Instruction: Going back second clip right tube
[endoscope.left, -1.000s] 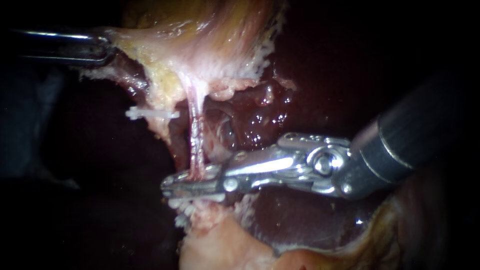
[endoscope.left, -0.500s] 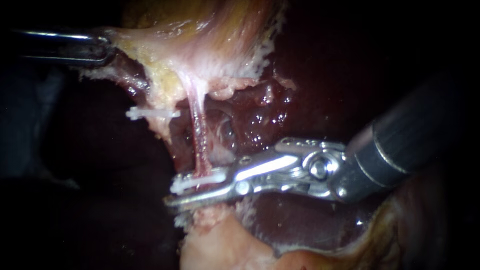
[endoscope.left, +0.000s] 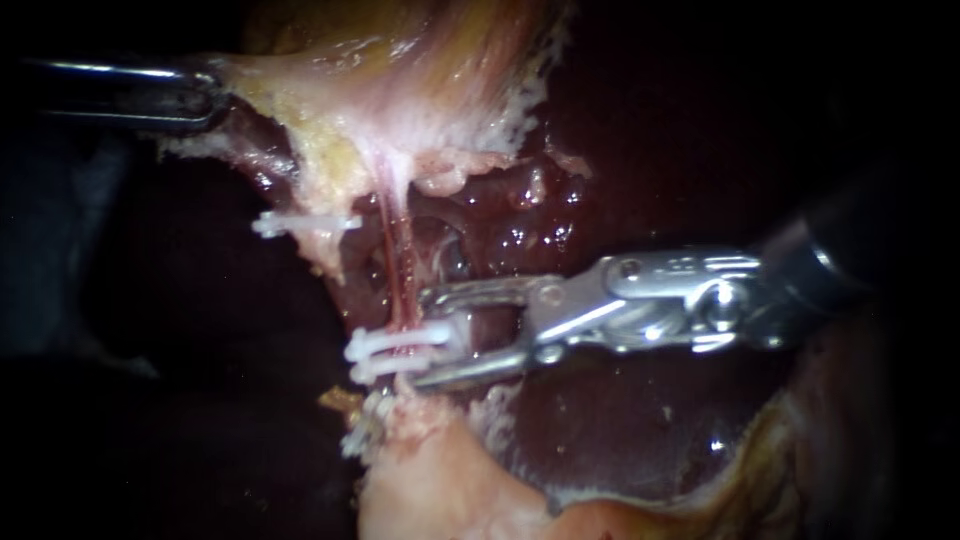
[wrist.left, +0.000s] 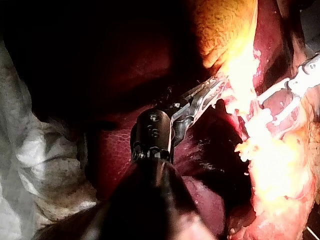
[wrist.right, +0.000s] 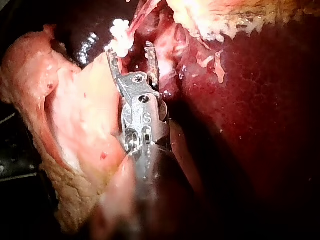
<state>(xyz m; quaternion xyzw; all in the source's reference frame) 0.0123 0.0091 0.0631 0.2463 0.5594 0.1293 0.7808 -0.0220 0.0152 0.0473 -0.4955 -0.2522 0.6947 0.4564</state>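
Silver right instrument (endoscope.left: 428, 340): jaws wide apart, empty, straddling the white plastic clip (endoscope.left: 395, 348) seated on the thin pink right tube (endoscope.left: 398, 265). Judged the retreat step. Next I back out toward 3 o'clock, unsnagged. Far, 10 o'clock: dark left instrument (endoscope.left: 212, 96) clamps pale tissue (endoscope.left: 300, 90).

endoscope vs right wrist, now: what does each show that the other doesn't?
Endoscope only: left instrument, the upper clip, and the tube running down to the lower clip.
Right wrist only: the long flank of pale tissue beside the shaft.
Both: right instrument with jaws open, the lower clip at their tips, and the liver.
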